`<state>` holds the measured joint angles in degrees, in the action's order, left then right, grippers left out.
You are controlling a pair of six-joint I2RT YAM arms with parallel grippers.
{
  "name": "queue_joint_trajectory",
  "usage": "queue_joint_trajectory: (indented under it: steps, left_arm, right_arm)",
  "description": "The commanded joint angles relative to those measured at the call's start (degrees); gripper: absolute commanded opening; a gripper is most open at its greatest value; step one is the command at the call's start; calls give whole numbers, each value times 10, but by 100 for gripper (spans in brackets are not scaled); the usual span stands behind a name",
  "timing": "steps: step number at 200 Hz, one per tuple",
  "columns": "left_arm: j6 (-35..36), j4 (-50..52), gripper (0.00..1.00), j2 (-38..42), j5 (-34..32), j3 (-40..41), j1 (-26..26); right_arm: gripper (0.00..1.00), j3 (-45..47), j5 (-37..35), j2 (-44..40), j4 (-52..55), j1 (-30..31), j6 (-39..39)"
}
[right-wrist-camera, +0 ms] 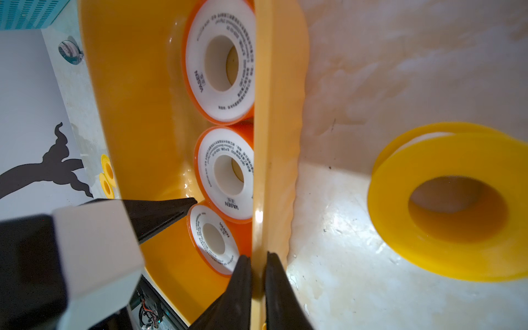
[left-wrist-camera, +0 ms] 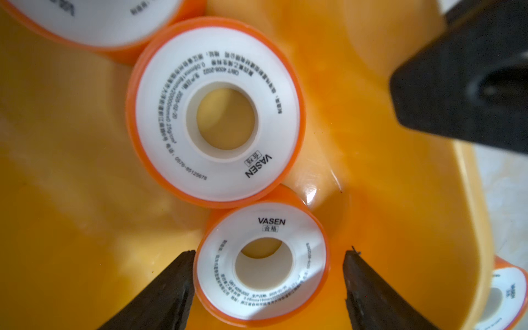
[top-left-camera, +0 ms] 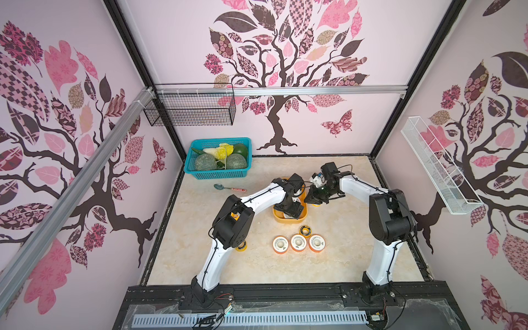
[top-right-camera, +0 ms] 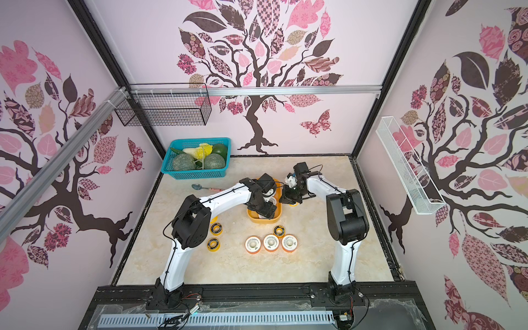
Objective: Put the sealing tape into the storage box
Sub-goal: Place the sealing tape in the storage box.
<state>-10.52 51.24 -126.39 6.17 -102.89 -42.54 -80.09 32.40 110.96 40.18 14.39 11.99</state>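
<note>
You have the left gripper (left-wrist-camera: pixel 270 254) down inside the storage box (left-wrist-camera: pixel 400 200). Its jaws stand apart, one on each side of an orange-rimmed spool (left-wrist-camera: pixel 263 268). This spool lies flat on the box floor. One finger is just beside its rim and at the other finger you can see a clear gap, so the gripper has hold of nothing.

Your right gripper (right-wrist-camera: pixel 258 257) is closed on the long wall of the box, with one finger inside and one finger outside.

In the right wrist view this spool is in a line along that wall with a middle spool (right-wrist-camera: pixel 225 177) and a far spool (right-wrist-camera: pixel 220 65), all close together.

The rest of the sealing tape is on the table (top-left-camera: pixel 257 265). A row of three orange-rimmed spools (top-left-camera: pixel 298 242) lies in front of the box, and a black-faced spool (top-left-camera: pixel 305 231) is just behind the row. In a top view a second black-faced spool (top-right-camera: pixel 216 228) and a third black-faced spool (top-right-camera: pixel 213 243) lie near the elbow of the left arm. A plain yellow spool (right-wrist-camera: pixel 457 205) lies flat outside the box, on the side of the right gripper.
</note>
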Motion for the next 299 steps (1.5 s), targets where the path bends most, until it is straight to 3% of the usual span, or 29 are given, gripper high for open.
queue_joint_trajectory:
  steps: [1, 104, 175, 227, 246, 262, 299]
  left_arm:
    - [-7, -18, 85, 2, 17, 8, -1]
    - [-28, -36, 80, -1, 64, 9, 5]
    - [-26, -31, 81, 33, 44, 11, 10]
    - [-19, -24, 83, 102, 7, 12, 14]
    - [-20, -22, 83, 139, -11, 21, 23]
    - [-29, -38, 82, 183, -25, 52, 41]
    - [-32, -84, 81, 286, -64, 147, 92]
  right_arm:
    - [14, -21, 6, 15, 4, 3, -1]
    - [15, -20, 4, 12, 5, 3, -1]
    - [15, -22, -9, 5, 8, 3, -3]
    - [29, -46, -33, -19, 34, 3, -14]
    - [40, -56, -42, -34, 43, 1, -16]
    - [48, -57, -60, -50, 45, -2, -17]
    - [54, -40, -105, -97, 44, -19, -21]
